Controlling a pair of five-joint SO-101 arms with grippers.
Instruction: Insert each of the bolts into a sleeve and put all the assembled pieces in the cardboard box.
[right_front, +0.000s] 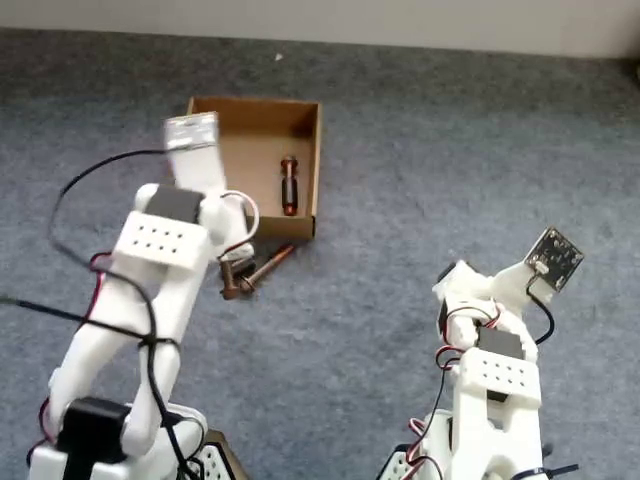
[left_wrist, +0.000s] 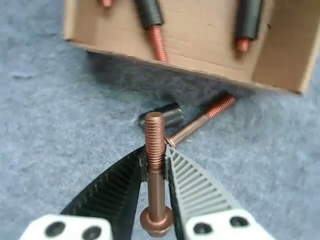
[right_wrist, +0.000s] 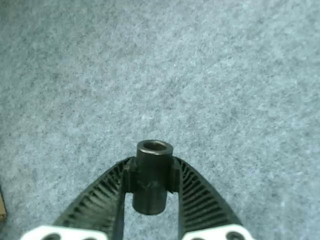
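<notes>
1. The left gripper (left_wrist: 155, 152) hovers just outside the cardboard box (right_front: 250, 140), its fingers (left_wrist: 192, 185) clamped on the shank of a copper-coloured bolt (left_wrist: 156, 175). The bolt's long axis runs along the fingers, head back toward the wrist and threaded tip jutting past the fingertips.
2. The right gripper (right_wrist: 151, 165) is clenched on a dark sleeve (right_wrist: 151, 185) above the bare grey tabletop (right_wrist: 240, 75), with the open bore showing beyond the fingertips.
3. From above, the two arms stand well apart, the left one by the box. Threaded tip and bore do not yet face each other. The next move likely is for the left gripper to open and let its bolt go.
4. A spare bolt (left_wrist: 200, 120) and a spare sleeve (left_wrist: 162, 115) lie on the tabletop just beside the box wall. The assembled pieces (right_front: 289, 185) rest inside the box.
</notes>
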